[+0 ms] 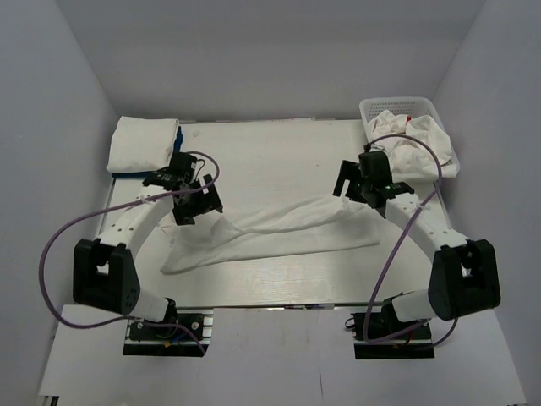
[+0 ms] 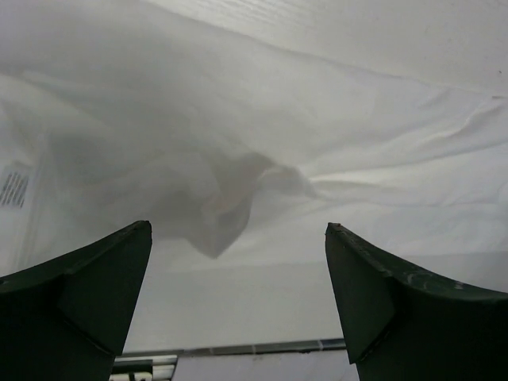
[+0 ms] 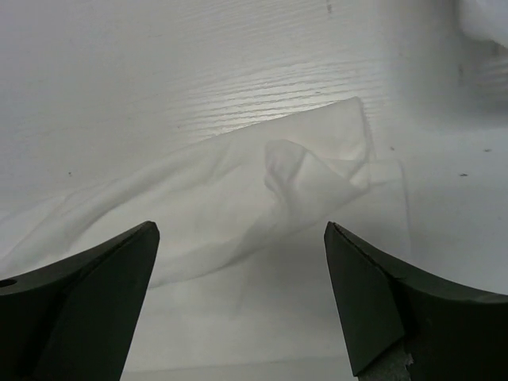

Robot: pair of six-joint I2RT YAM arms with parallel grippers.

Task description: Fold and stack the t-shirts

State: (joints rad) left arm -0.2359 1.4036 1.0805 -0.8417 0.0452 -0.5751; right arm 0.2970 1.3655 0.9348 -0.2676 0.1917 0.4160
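Roughly across the middle of the top view, a white t-shirt (image 1: 279, 233) lies crumpled and stretched out on the table (image 1: 270, 152), running from the lower left toward the centre right. The left end effector (image 1: 196, 207) hangs over the shirt's left end. Its wrist view shows both fingers (image 2: 79, 305) spread wide with nothing between them, only rumpled cloth beneath and a printed label (image 2: 16, 186) at the left edge of that frame. The right end effector (image 1: 355, 190) sits over the shirt's right end, likewise open, its fingers (image 3: 397, 309) apart and empty above a bunched corner of the fabric. In the upper left of the top view a folded white shirt (image 1: 142, 144) rests on the table, with a strip of a blue shirt (image 1: 179, 137) showing along its right edge. In the upper right stands a mesh basket (image 1: 397, 103) holding a heap of white shirts (image 1: 418, 148), one with a speck of red, spilling over its near rim.
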